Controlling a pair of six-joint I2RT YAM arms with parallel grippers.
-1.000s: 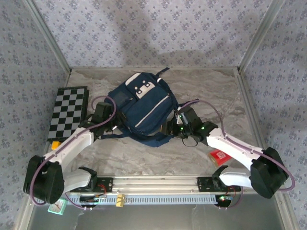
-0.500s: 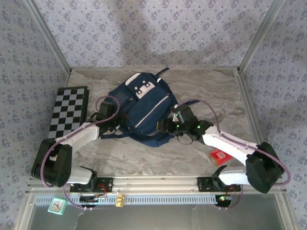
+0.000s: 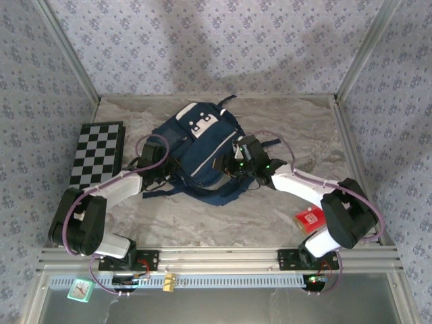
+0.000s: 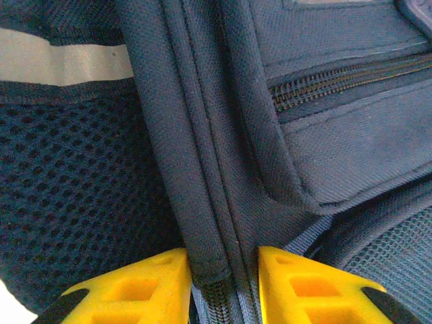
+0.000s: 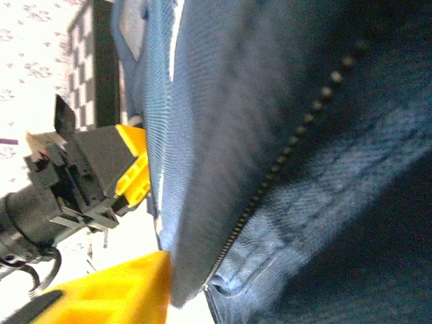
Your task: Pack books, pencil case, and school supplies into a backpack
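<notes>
The left hand (image 4: pixel 223 280) is in tight. Its yellow fingers (image 4: pixel 135 290) are pressed together on a ridge of navy fabric, with zipper teeth running down between them: that's a seam of the backpack (image 3: pixel 199 152), pinched on its left flank. The right hand (image 3: pixel 231 166) is up against the opposite flank. From its wrist view, one yellow finger (image 5: pixel 101 290) lies along a fabric edge beside a run of zipper teeth, but the other is hidden, so I can't tell whether it has closed on anything. My read is that the two hands are bracing the bag from both sides to hold its opening apart, because the bag is already unzipped and things need room to go in. Nearest the arm bases, the red packet (image 3: pixel 309 219) lies flat on the surface (image 3: pixel 223 216), just beside the right arm's elbow and well apart from both hands. Further out, the backpack lies front-up in the middle, touching both hands, its white patch toward the back wall. Out left, the checkered board (image 3: pixel 98 155) lies beyond the left arm, apart from the bag.
</notes>
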